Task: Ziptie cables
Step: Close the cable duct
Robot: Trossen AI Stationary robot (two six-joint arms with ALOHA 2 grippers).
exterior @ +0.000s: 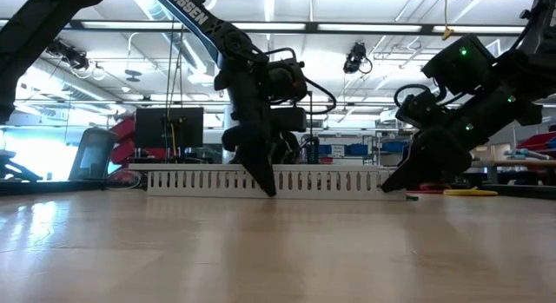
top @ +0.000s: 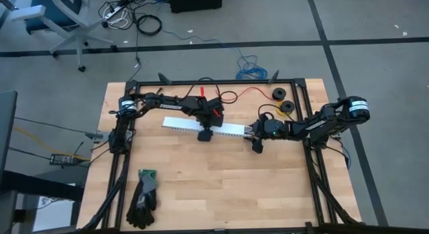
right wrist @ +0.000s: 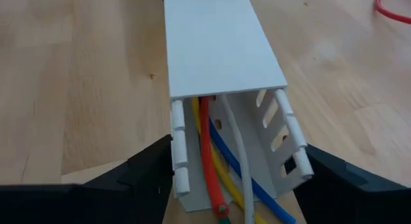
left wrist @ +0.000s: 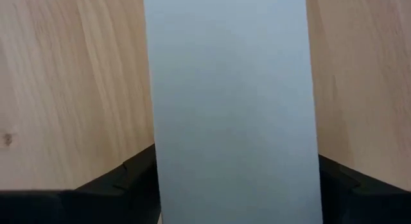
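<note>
The white slotted channel (top: 204, 127) is seen lying lengthwise across the middle of the wooden surface (top: 221, 187), nearer the far edge than the near one. The left pincer (top: 203, 135) is set down over the channel about halfway along it, one finger on each long side with the lid between them; whether the walls are actually pressed cannot be told, but the fingers are spread as wide as the channel. The right pincer (top: 255, 143) is placed at the channel's right-hand end, its fingers (right wrist: 138, 172) standing open on either side of the open mouth, close by the slotted walls.

The cables (right wrist: 218, 179) are found inside the channel: red, yellow, blue and white strands are seen running out of that right-hand mouth, under the lid, between the right pincer's fingers. No grip on the cables is shown.

Elsewhere, a pair of dark gloves (top: 143, 197) is laid near the near-left corner, a thin red wire (top: 251, 92) is looped by the far edge, and two dark rolls (top: 282, 101) are parked toward the far-right corner.
</note>
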